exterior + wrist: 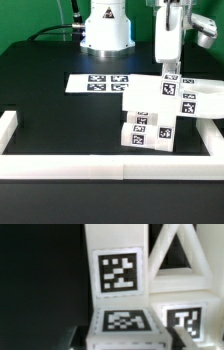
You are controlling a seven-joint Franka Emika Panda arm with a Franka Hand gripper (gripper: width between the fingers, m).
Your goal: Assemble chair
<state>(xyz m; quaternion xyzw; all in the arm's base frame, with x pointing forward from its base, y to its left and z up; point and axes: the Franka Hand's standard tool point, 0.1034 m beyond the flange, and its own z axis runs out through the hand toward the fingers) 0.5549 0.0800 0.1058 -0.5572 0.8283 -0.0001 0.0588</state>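
The partly built chair [150,112] stands right of centre on the black table, a stack of chunky white tagged blocks. My gripper [170,74] comes straight down onto its tall upright piece [168,90]. In the wrist view my gripper [125,343] is shut on that white piece [122,336], which fills the gap beside one dark finger [72,336]; the other finger is hidden. Beyond it lie a large tag [120,273] on a white bar and a framed opening [180,255].
The marker board [97,83] lies flat behind the chair, towards the robot base [106,30]. A low white border wall [100,162] runs along the front and up both sides, close to the chair on the exterior view's right [212,100].
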